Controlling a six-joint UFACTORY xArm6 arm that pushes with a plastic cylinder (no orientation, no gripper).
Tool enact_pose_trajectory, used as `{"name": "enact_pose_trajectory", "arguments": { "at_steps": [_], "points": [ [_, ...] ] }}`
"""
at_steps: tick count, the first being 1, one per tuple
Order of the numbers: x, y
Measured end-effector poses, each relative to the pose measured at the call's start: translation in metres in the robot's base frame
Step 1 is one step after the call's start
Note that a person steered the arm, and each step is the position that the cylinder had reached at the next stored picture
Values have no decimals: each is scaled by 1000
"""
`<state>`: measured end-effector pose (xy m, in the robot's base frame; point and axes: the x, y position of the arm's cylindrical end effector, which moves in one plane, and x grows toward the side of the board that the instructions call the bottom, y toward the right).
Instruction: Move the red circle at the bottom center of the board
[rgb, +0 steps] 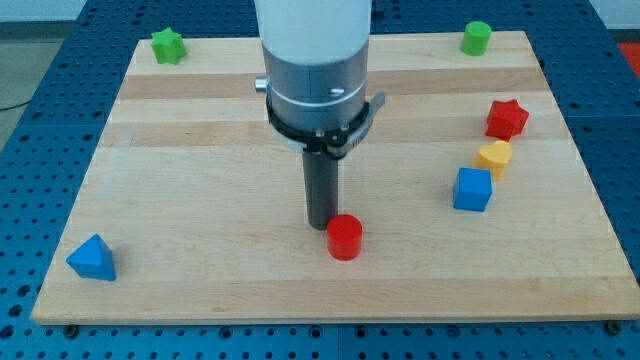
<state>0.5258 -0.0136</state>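
My tip (321, 222) seems to touch the short, upright red circle (345, 237); no jaws here.

A single view is given, taken from in front of the wooden board (200, 130) and above it, angled downward toward its far edge. The whole board is framed at moderate distance, with perforated blue table (30, 70) seen around it. The arm's upper part is cut off at the view's top.
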Motion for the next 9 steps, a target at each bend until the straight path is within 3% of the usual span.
{"name": "enact_pose_trajectory", "arguments": {
  "at_steps": [2, 4, 9],
  "points": [
    [-46, 16],
    [-14, 58],
    [29, 50]
  ]
}}
